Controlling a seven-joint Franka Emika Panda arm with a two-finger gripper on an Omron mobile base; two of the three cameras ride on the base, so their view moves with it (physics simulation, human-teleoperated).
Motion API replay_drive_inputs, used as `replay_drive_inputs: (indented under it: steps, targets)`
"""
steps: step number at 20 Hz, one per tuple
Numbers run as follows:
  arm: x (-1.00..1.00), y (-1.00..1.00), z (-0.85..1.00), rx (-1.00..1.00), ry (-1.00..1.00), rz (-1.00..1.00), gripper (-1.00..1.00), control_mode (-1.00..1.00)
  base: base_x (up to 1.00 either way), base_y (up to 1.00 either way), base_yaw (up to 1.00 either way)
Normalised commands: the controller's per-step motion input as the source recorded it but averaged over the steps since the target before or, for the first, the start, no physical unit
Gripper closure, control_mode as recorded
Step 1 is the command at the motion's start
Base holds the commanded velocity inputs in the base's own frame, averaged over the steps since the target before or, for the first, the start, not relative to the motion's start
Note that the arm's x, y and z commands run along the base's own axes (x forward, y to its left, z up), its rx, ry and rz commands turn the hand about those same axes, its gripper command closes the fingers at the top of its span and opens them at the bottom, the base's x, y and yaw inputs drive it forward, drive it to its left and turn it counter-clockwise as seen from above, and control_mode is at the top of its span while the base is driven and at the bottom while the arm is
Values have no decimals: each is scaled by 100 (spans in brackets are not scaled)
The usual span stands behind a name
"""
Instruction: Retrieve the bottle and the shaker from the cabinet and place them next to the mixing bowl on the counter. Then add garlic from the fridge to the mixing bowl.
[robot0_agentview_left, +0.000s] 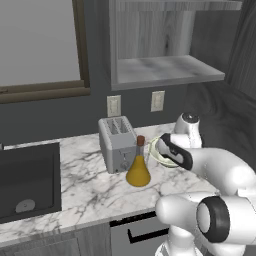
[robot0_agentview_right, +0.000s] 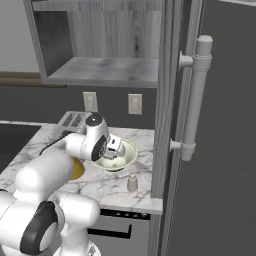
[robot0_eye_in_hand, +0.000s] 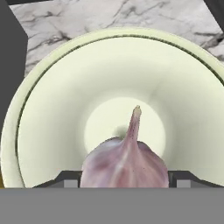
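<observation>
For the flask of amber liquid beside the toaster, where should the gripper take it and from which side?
Probably the bottle is best taken by its thin neck just under the stopper, since the cone body looks too wide and sloped for the fingers. It stands upright with the toaster close behind, so come from the front counter edge, fingers level.

Kitchen: counter (robot0_agentview_left: 90, 165); toaster (robot0_agentview_left: 117, 144); fridge (robot0_agentview_right: 220, 150)

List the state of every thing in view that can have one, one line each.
Grey wood-grain wall cabinet: open, shelf bare.
Tall grey fridge: door shut.
Cone-shaped amber glass bottle: upright on counter, stoppered.
Small pale shaker: upright beside bowl.
Pale cream-green mixing bowl: upright, nothing inside.
Whitish-purple garlic bulb: held over bowl.
Two-finger gripper: shut on garlic.
Silver toaster: slots empty.
</observation>
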Motion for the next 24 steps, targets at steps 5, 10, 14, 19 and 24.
replay_drive_inputs:
  steps: [5,10,14,19,24]
  targets:
    - [31,-19,-11,0,0,0,100,-100,0,0,0]
    - [23,-7,-18,0,1,0,100,-100,0,0,0]
    - [9,0,-21,0,2,0,100,-100,0,0,0]
    - [1,-4,-22,0,2,0,100,-100,0,0,0]
    - [0,-2,-22,0,2,0,100,-100,0,0,0]
